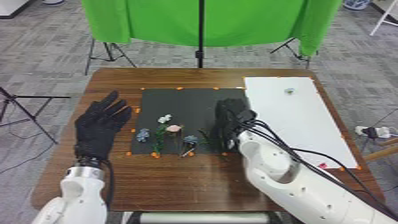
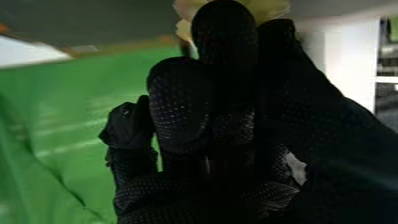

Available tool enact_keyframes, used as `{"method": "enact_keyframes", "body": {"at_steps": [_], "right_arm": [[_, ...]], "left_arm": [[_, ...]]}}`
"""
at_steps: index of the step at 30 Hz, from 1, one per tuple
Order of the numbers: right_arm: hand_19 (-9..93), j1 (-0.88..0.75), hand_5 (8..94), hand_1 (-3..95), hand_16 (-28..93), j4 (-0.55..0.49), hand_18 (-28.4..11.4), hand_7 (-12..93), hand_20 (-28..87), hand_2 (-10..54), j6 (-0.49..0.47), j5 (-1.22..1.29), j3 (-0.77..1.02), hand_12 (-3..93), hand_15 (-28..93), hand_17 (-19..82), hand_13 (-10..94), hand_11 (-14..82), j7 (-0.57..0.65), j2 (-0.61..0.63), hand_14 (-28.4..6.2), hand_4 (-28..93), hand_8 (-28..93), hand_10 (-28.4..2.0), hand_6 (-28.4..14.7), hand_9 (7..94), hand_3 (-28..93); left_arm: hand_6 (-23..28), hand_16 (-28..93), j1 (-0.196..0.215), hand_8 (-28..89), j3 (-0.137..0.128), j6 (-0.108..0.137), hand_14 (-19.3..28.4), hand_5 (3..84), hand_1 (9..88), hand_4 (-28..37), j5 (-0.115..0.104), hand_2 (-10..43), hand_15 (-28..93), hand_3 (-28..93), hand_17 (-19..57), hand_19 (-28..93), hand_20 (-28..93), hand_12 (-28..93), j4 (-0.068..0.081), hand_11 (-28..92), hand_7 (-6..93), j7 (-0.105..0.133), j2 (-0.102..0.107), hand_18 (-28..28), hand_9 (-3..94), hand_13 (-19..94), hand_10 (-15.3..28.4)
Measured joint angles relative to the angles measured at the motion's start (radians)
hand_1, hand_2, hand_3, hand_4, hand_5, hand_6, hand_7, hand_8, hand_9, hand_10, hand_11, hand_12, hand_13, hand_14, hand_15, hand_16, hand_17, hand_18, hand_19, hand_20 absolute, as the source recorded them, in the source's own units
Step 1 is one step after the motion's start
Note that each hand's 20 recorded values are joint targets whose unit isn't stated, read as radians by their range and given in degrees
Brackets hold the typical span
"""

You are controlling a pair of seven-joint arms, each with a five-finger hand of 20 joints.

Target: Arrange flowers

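head view: flowers (image 1: 173, 128) lie on a black mat (image 1: 188, 106)

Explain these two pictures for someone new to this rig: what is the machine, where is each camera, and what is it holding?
It is a robot with two white arms and black-gloved hands. The head view looks down on a brown table. Flowers lie on a black mat: a white one, a pink one and bluish ones. Beside it is a white sheet. The left hand is open, at the mat's left; the right hand is over its right part. The right wrist view looks along that hand, which seems to pinch a pale yellow flower.
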Motion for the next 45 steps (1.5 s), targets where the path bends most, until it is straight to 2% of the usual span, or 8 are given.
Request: {"method": "enact_keyframes", "body": {"at_steps": [8,15,21,34,37,40,43,45], "right_arm": [[93,-0.018,86.8,51.3,18,-0.034,-22.1,17,51,-9.5,-0.059,-0.024,0.062,34.1,73,28,73,22.7,-0.043,-0.025,-7.8,-28,3,-7.0,2.2,92.5,76],[91,-0.045,83.0,45.1,19,-0.047,-22.6,14,54,-9.5,-0.213,-0.035,0.092,26.6,77,26,70,34.2,-0.068,-0.069,-9.4,-28,2,-8.4,3.1,87.6,73],[91,-0.056,77.0,34.4,18,-0.069,-23.0,14,55,-9.5,-0.229,-0.034,0.087,20.0,78,25,69,40.6,-0.073,-0.069,-10.0,-28,-10,-9.7,4.5,84.5,80],[91,-0.037,69.0,31.1,18,-0.094,-23.2,14,56,-9.5,-0.241,-0.027,0.106,19.2,79,25,66,40.9,-0.068,-0.053,-10.5,-28,-12,-11.0,3.4,80.4,77],[91,-0.017,64.4,31.2,15,-0.095,-23.2,15,55,-9.5,-0.214,0.004,0.101,16.0,76,24,62,31.2,-0.04,-0.035,-11.8,-28,-12,-12.5,1.9,73.6,77],[90,0.052,61.1,30.2,11,-0.067,-22.8,16,54,-9.5,-0.102,0.077,0.029,14.3,71,23,54,23.5,0.06,0.005,-13.9,-28,-13,-15.9,1.3,65.8,78],[89,0.171,55.4,29.2,9,0.019,-22.1,17,53,-9.5,0.038,0.164,-0.094,13.7,68,21,48,20.4,0.185,0.05,-15.6,-28,-13,-17.4,0.9,57.6,79],[89,0.239,50.9,28.6,7,0.097,-21.8,17,52,-9.5,0.071,0.21,-0.135,13.3,68,20,43,18.4,0.234,0.069,-16.5,-28,-13,-18.6,0.5,51.7,80]], "left_arm": [[11.1,-9,-0.02,-9,0.011,-0.007,26.7,40.9,22.2,-28.3,0.009,9.2,47,79,-7.8,56,18,10,0.008,24,11.0,-0.021,-0.005,25.6,35.9,26,20.2],[11.1,-8,-0.046,-8,0.035,-0.009,26.5,40.9,22.4,-28.3,0.009,9.5,45,79,-7.9,56,19,11,0.018,23,10.4,-0.025,-0.001,25.4,35.8,26,20.2],[11.2,-7,-0.066,-8,0.044,-0.012,26.5,40.9,22.5,-28.2,0.008,9.6,43,79,-7.9,55,19,11,0.027,22,10.0,-0.031,0.004,25.3,35.6,26,20.1],[11.1,-7,-0.071,-8,0.046,-0.013,26.7,41.0,22.5,-28.2,0.008,9.5,46,79,-7.7,55,19,11,0.027,23,10.2,-0.03,0.009,25.4,36.1,26,20.1],[11.1,-7,-0.071,-8,0.046,-0.013,26.8,41.0,22.5,-28.3,0.006,9.5,46,79,-7.7,56,19,11,0.027,24,10.3,-0.028,0.011,25.4,36.1,26,20.1],[11.2,-8,-0.074,-8,0.047,-0.013,26.8,41.3,22.5,-28.3,0.006,9.5,47,79,-7.6,56,20,11,0.027,24,10.5,-0.028,0.013,25.4,36.2,26,20.1],[11.1,-8,-0.085,-8,0.055,-0.012,26.8,41.2,22.4,-28.3,0.006,9.5,47,79,-7.6,56,20,11,0.032,24,10.7,-0.028,0.015,25.5,36.3,26,20.2],[11.1,-8,-0.1,-8,0.063,-0.013,26.8,41.3,22.4,-28.3,0.006,9.5,47,79,-7.6,56,20,11,0.04,25,10.7,-0.029,0.015,25.5,36.3,26,20.2]]}}
